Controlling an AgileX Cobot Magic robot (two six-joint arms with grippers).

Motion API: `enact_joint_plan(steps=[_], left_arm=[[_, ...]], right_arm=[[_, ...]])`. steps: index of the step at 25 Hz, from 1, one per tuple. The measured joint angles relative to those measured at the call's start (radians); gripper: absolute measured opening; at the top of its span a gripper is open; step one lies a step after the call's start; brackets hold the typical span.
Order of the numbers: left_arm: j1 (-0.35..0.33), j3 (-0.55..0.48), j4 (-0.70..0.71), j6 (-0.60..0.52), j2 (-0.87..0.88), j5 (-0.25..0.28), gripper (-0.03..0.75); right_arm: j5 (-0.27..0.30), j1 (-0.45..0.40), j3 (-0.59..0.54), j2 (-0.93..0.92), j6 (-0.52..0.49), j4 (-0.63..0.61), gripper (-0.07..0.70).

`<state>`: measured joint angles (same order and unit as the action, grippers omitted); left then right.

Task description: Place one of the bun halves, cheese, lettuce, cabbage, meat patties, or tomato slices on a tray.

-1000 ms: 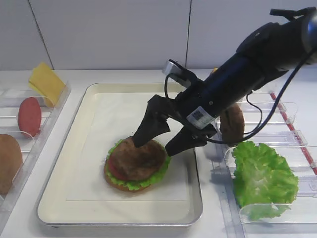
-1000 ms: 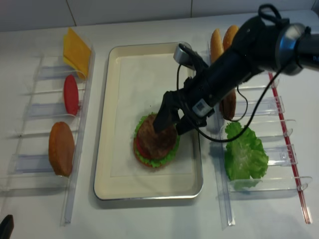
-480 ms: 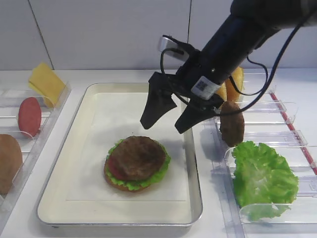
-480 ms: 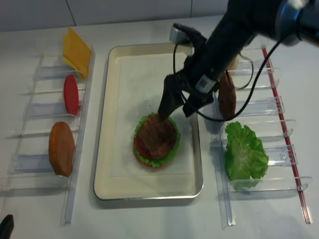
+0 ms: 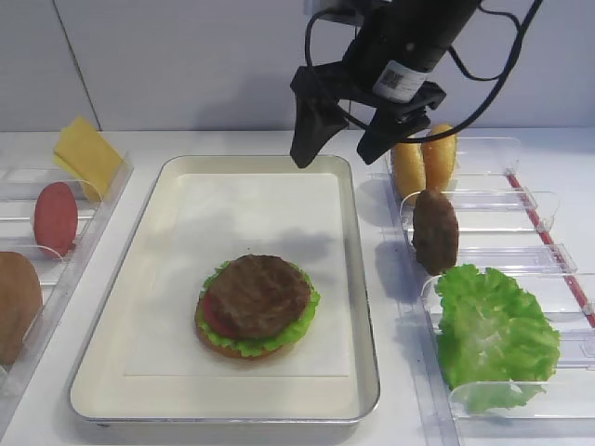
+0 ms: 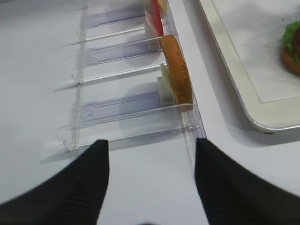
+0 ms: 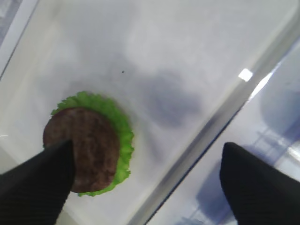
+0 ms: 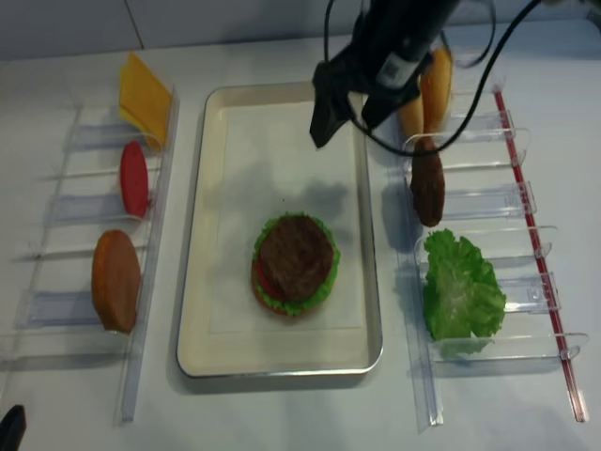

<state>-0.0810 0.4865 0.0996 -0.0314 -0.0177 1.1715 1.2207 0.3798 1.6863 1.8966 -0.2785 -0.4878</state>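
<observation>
White counter holding tray (image 5: 358, 307). Stack sitting on liner: bun, lettuce, tomato, patty (image 5: 258, 295) on top. Right gripper (image 5: 346, 139) hovering above, jaws apart, carrying nothing. Top bun, cheese (image 5: 85, 153) waiting.

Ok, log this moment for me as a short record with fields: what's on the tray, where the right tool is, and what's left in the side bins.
tray: holds one stack, bun half at the bottom, then lettuce, tomato slice, meat patty on top
right tool: open, holding nothing, above the tray's far edge
left tool: open, beside the left bins
left bins: cheese, tomato slice, bun half
right bins: bun halves, meat patty, lettuce
</observation>
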Motion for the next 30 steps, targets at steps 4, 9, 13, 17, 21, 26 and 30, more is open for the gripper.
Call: enact_joint_plan(steps=[4, 9, 13, 17, 21, 26, 30], left_arm=[[0.0, 0.0, 0.0, 0.0, 0.0, 0.0, 0.396], [0.0, 0.0, 0.0, 0.0, 0.0, 0.0, 0.396], [0.0, 0.0, 0.0, 0.0, 0.0, 0.0, 0.396], [0.0, 0.0, 0.0, 0.0, 0.0, 0.0, 0.396], [0.0, 0.0, 0.0, 0.0, 0.0, 0.0, 0.396], [0.0, 0.0, 0.0, 0.0, 0.0, 0.0, 0.396], [0.0, 0.0, 0.0, 0.0, 0.0, 0.0, 0.396]], right_arm=[[0.008, 0.0, 0.018, -0.023, 0.036, 0.119, 0.629], [0.015, 0.0, 0.018, -0.096, 0.083, 0.289, 0.586], [0.018, 0.0, 0.018, -0.174, 0.075, 0.328, 0.552], [0.022, 0.0, -0.011, -0.252, 0.062, 0.361, 0.546], [0.025, 0.0, -0.108, -0.322, 0.061, 0.393, 0.544], [0.025, 0.0, -0.245, -0.423, 0.059, 0.408, 0.543], [0.025, 0.0, -0.334, -0.518, 0.059, 0.417, 0.543]])
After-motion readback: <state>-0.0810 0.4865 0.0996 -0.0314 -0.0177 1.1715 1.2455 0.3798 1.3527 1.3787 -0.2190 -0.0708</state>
